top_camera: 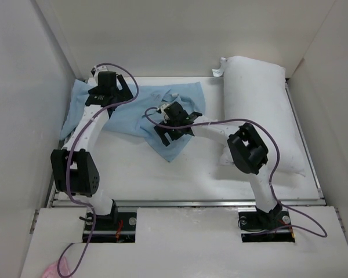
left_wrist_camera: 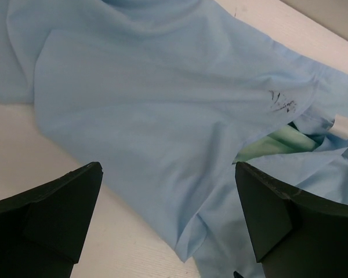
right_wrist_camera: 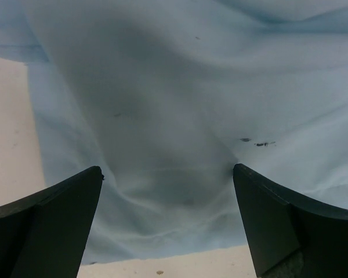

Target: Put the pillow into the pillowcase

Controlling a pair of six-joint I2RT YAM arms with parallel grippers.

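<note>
Left end effector [left_wrist_camera: 168, 176] and right end effector [right_wrist_camera: 167, 174] hung wide open above the limp pillowcase [top_camera: 133, 116]; its mouth [left_wrist_camera: 278, 143] looked pinchable.

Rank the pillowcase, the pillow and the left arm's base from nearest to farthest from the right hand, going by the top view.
1. pillowcase, directly under the right hand.
2. pillow, off to its right.
3. left arm's base, at the near left edge.

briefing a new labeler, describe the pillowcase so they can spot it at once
On the white table, the plump white pillow lies along the right side. Left of it, the pillowcase is the thin, rumpled light blue cloth lying flat, with green showing inside its opening.
</note>
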